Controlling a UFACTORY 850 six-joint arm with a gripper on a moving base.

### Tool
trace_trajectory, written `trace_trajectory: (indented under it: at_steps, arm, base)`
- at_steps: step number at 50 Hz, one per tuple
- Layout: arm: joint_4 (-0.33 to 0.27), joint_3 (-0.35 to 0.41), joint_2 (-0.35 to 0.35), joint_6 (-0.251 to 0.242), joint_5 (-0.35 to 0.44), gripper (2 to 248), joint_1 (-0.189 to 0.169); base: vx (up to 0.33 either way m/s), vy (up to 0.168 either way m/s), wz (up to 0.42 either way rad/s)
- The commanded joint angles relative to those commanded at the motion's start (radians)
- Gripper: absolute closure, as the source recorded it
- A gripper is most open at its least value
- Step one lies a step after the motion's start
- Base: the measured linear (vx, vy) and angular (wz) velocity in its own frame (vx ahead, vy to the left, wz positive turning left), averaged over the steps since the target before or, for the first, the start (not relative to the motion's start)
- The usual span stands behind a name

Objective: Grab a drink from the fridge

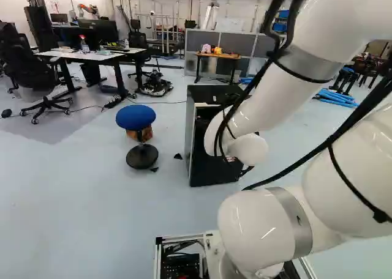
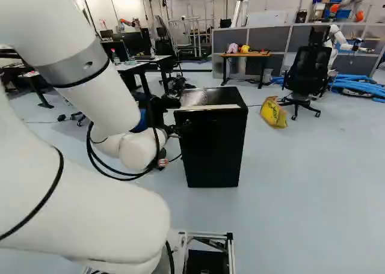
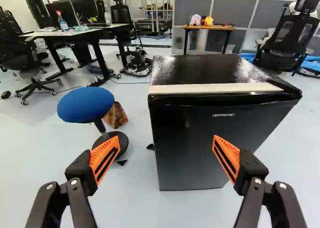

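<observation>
A blue stool (image 3: pixel 86 105) stands left of the fridge (image 3: pixel 205 70); before the fridge is the gripper (image 3: pixel 166 153), fingers spread, nothing between them. The fridge's door (image 3: pixel 192 158) looks closed and no drink shows, presumably inside, so opening, reaching in, grasping and taking out all seem left. An office chair (image 3: pixel 283 45) stands beyond the fridge, to its right.

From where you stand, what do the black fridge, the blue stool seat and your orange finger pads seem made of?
The fridge looks like painted metal, its top glossy with glints. The stool seat is probably fabric: matte, without highlights. The finger pads look like rubber or soft plastic; they show fine ridges, but I can't tell which.
</observation>
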Motion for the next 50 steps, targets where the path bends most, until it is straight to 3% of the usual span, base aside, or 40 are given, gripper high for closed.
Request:
trace_trajectory:
  at_steps: [50]
  arm:
    - [0.182,-0.195,-0.233,0.000,0.006,3,0.136]
  base:
    - [0.000,0.000,0.000]
